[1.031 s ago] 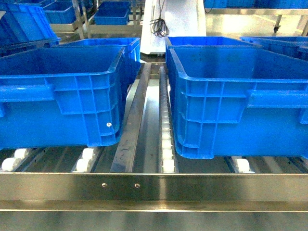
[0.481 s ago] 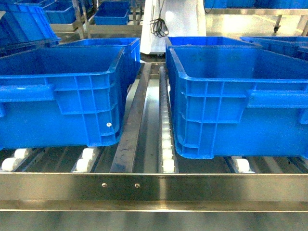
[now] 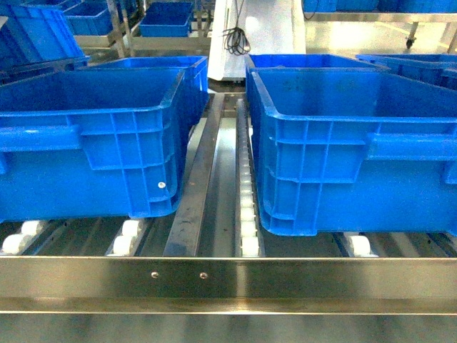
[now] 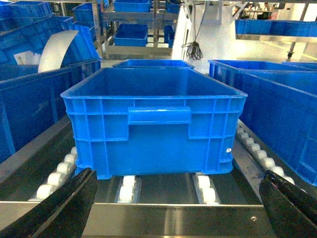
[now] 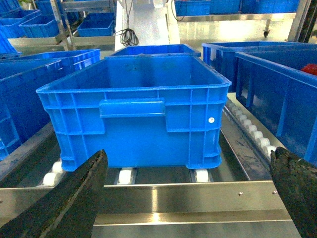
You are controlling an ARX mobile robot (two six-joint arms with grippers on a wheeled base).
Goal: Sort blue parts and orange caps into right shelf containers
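Facing the shiny stainless steel shelf with its riveted front rail and rows of small white rollers, we see two large bright blue plastic crates with ribbed walls and thick rims resting on the rollers: the left crate and the right crate, set apart by a steel divider rail running back between them. More blue crates stand behind each and on racks further back. Our left end effector is spread wide and holds nothing; its two dark fingers show at the lower corners of the left wrist view, just in front of the shelf rail, centred on a crate. Our right end effector is likewise wide apart and holding nothing, its dark fingers framing a crate beyond the rail. We cannot see into either crate from the head view. No small blue part shows in any view. Neither end effector appears in the head view.
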